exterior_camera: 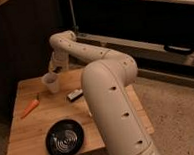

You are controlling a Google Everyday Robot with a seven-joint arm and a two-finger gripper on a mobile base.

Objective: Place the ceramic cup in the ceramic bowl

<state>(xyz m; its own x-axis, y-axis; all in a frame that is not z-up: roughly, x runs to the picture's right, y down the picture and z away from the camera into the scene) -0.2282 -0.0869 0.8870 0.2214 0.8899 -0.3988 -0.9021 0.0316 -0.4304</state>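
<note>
The white ceramic cup (51, 83) stands upright on the wooden table (24, 134) near its back left corner. The black ceramic bowl (65, 139), with pale ring lines inside, sits near the table's front edge and is empty. My gripper (56, 70) is at the end of the white arm, just behind and above the cup's rim, close to it. I cannot tell whether it touches the cup.
An orange carrot (30, 107) lies on the left of the table between cup and bowl. A small dark bar (74, 95) lies right of the cup. My thick white arm (112, 106) covers the table's right side. A dark cabinet stands behind.
</note>
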